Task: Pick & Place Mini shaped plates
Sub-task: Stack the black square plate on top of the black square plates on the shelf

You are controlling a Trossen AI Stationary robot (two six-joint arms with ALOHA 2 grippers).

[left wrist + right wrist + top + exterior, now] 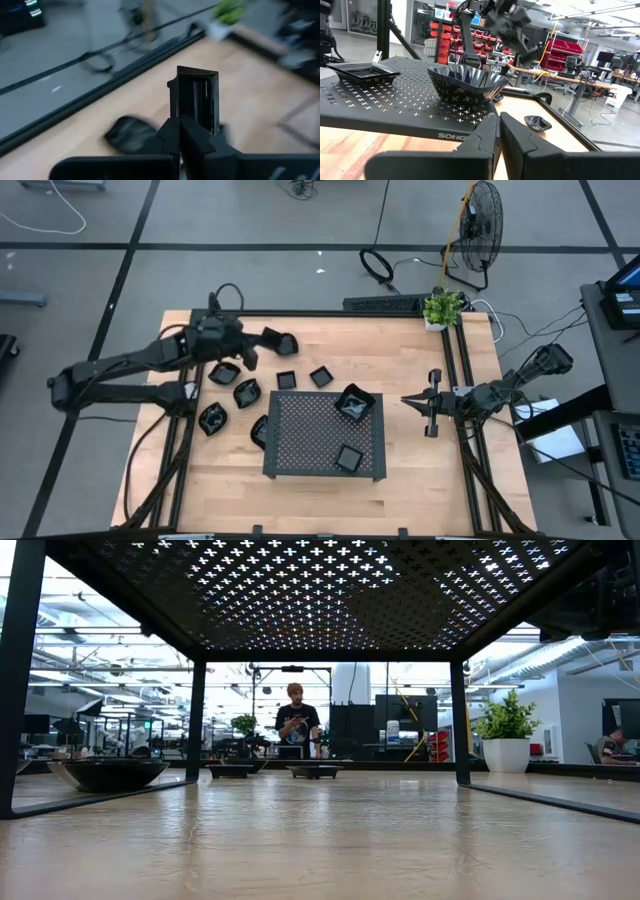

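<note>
My left gripper (262, 345) is at the table's far left, shut on a small black square plate (196, 97) that it holds above the table; the plate also shows in the high view (280, 340). Several more mini plates lie on the wood left of the tray, among them curved, pointed plates. Two plates rest on the perforated tray (310, 430): a fluted plate (467, 82) and a flat square plate (362, 72). My right gripper (412, 400) is shut and empty, right of the tray. My left gripper pinches the square plate by one rim (187, 120) between its two fingers. The plate stands on edge beyond the fingertips (172, 132), its hollow turned sideways. It is lifted clear of the table.
A potted plant (442, 307) stands at the far right corner. Black rails (465, 380) run along the table's edges. In the low view, three plates (105, 772) show under the raised tray, and a person (297, 725) stands beyond the table. Three plates lie past the tray.
</note>
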